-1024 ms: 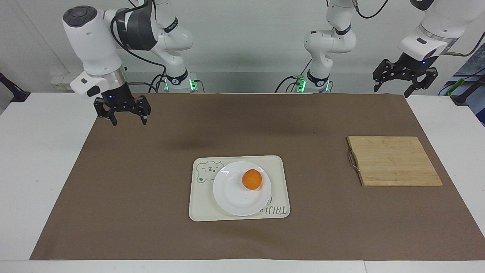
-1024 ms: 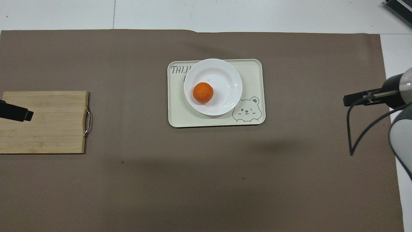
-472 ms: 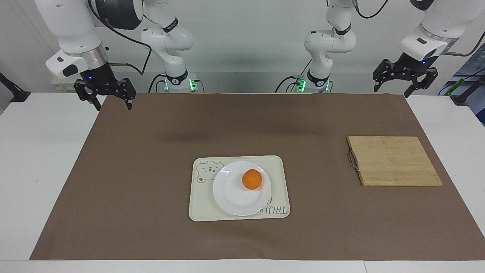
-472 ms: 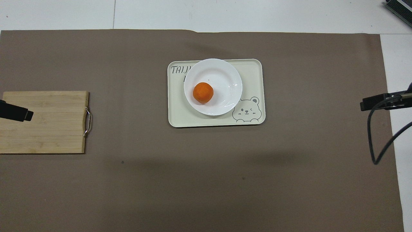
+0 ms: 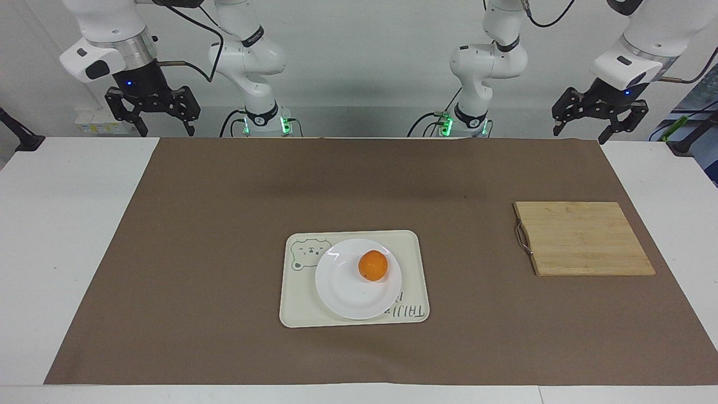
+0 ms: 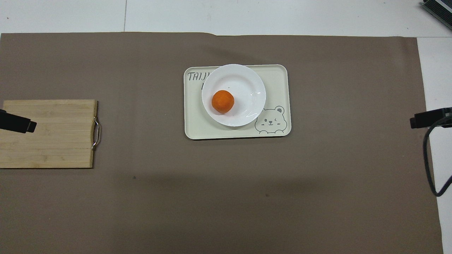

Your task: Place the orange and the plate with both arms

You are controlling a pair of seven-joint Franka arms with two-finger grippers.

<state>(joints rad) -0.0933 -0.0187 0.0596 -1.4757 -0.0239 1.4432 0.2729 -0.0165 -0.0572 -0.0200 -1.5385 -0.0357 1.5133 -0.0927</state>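
You are looking at what reads as the end of the job: the orange (image 5: 373, 265) sits on the plate (image 5: 348, 292), toward the rim nearer the robots, and the plate rests on the cream tray (image 5: 300, 311) in the middle of the brown mat (image 5: 224, 224) on the table (image 5: 56, 224). Neither arm holds anything. The right gripper (image 5: 150, 115) hangs in the air above the table edge at its own end, fingers spread wide and empty; the left gripper (image 5: 599, 118) waits raised at the corner of the mat at its end, fingers also spread wide. By my judgement nothing remains to place, so your next move is only to park both arms clear. The wooden cutting board (image 5: 583, 238) lies unused toward the left arm's end. From overhead only a dark tip of each gripper shows at the frame edges, and the plate covers part of the tray's lettering, so you cannot read it whole.
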